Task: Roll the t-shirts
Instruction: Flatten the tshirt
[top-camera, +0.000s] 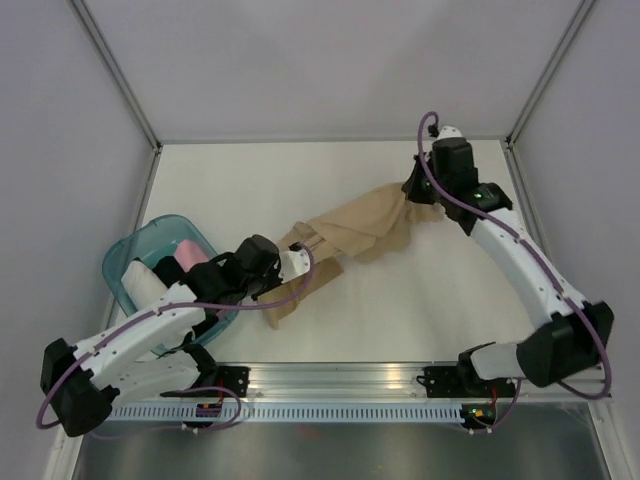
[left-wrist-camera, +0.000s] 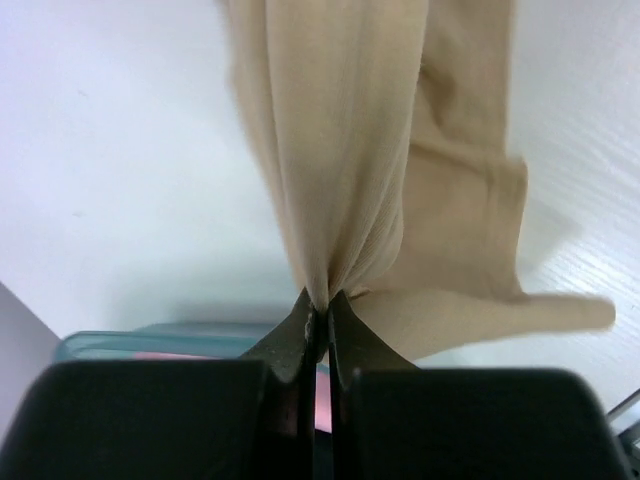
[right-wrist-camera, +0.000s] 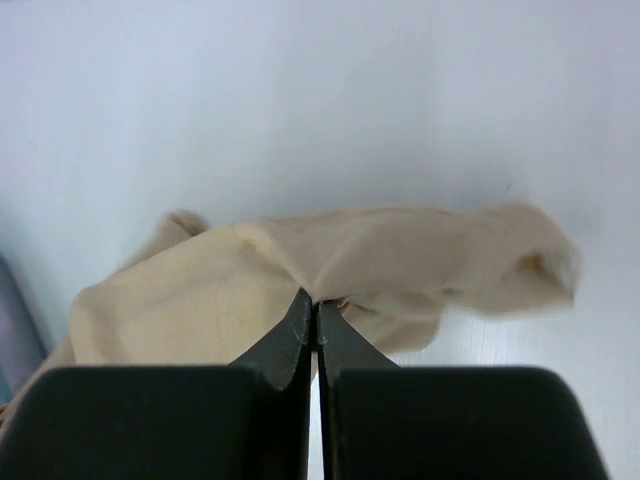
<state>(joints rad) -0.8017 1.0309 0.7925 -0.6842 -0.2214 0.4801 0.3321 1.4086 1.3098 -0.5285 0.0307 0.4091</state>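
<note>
Tan short-sleeved cloth t-shirt (top-camera: 355, 232) hangs bunched between the two arms over the white table (top-camera: 420, 320). It runs on a diagonal from mid-left toward the far right. It is slack and creased, not spread. Whether its belly touches the table cannot be told from above.

Left gripper (left-wrist-camera: 320, 308): jaws pinched tight on a gathered fold at the shirt's near-left end. In the left wrist view the cloth fans away from the tips, and one loose flap trails off to the right.

Right gripper (right-wrist-camera: 316, 308): jaws likewise clamped on a pleat at the far-right end. The rest of the cloth billows to both sides of the tips.

Translucent teal plastic basket (top-camera: 112, 262) sits at the left edge, partly under the left arm. It holds a pink rolled bundle (top-camera: 188, 250) and a white rolled bundle (top-camera: 143, 280), so those look finished. The tan shirt is the one in hand.

Step, as I read it: both ends are pinched and the shirt is ready to be stretched and laid flat before any rolling. No roll is started on it.

Next move calls for:
- The arms draw apart evenly until the creases pull out.
- The shirt comes down flat on the open stretch of table, away from the basket.
- The pinches look small, so a sharp tug may slip a fold free.
- The trailing flap near the left tips could tuck under and wants watching.
</note>
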